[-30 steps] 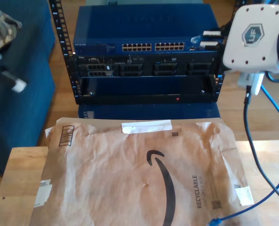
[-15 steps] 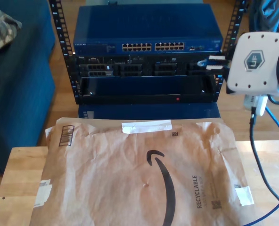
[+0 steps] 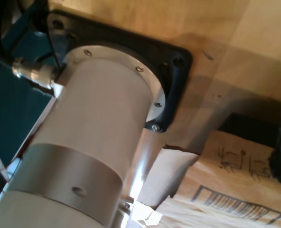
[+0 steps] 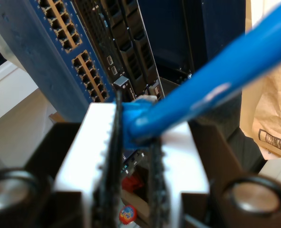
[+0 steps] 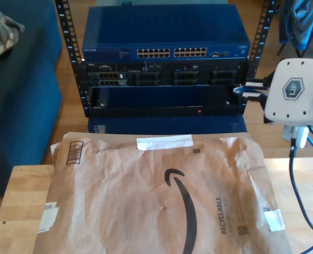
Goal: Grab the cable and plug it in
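Blue cable [image 4: 211,90] was clamped near its plug between the closed fingers [image 4: 173,156] of my second gripper [image 5: 246,89], at the exterior view's right by the rack. Grab done; plugging into the switch [image 5: 164,39] remained. First gripper: cannot tell.

You have the paper mailer [image 5: 162,196] lying on the table [image 5: 19,206], with the equipment rack [image 5: 164,58] standing behind it.
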